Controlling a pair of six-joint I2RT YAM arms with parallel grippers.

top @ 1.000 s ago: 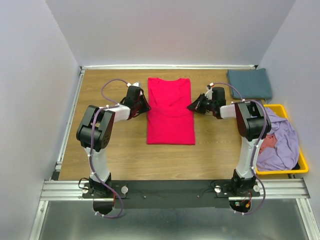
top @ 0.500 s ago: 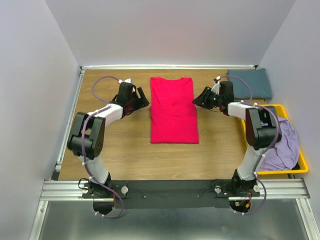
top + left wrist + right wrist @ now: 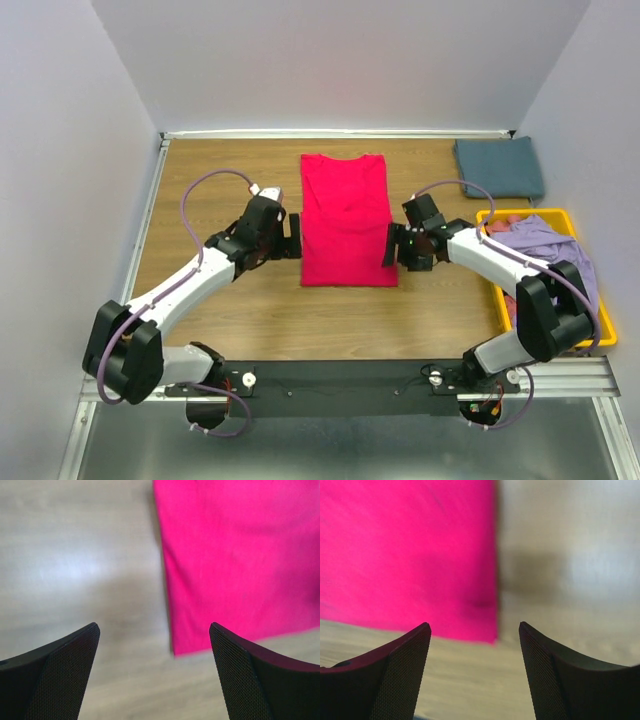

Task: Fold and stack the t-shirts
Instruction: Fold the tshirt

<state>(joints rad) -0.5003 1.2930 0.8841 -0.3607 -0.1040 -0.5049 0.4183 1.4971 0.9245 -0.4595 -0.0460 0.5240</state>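
A crimson-pink t-shirt (image 3: pixel 346 218) lies flat on the wooden table, folded into a long rectangle with its sleeves tucked in. My left gripper (image 3: pixel 291 236) stands open beside its lower left edge, holding nothing. In the left wrist view the crimson-pink t-shirt (image 3: pixel 240 560) has its lower corner between the fingertips (image 3: pixel 75 650). My right gripper (image 3: pixel 391 245) stands open beside the lower right edge, empty too. The right wrist view shows the crimson-pink t-shirt (image 3: pixel 405 555), its corner between the jaws. A slate blue-grey t-shirt (image 3: pixel 499 167) lies folded at the back right. A lavender t-shirt (image 3: pixel 556 262) is heaped in the bin.
A yellow plastic bin (image 3: pixel 605 335) stands at the right edge of the table, with a bit of pinkish cloth (image 3: pixel 507 221) showing at its far end. White walls close in the table on three sides.
Both grippers have opened and let go of the crimson-pink t-shirt. Both arms have moved from its upper sides toward me, down to its lower corners.
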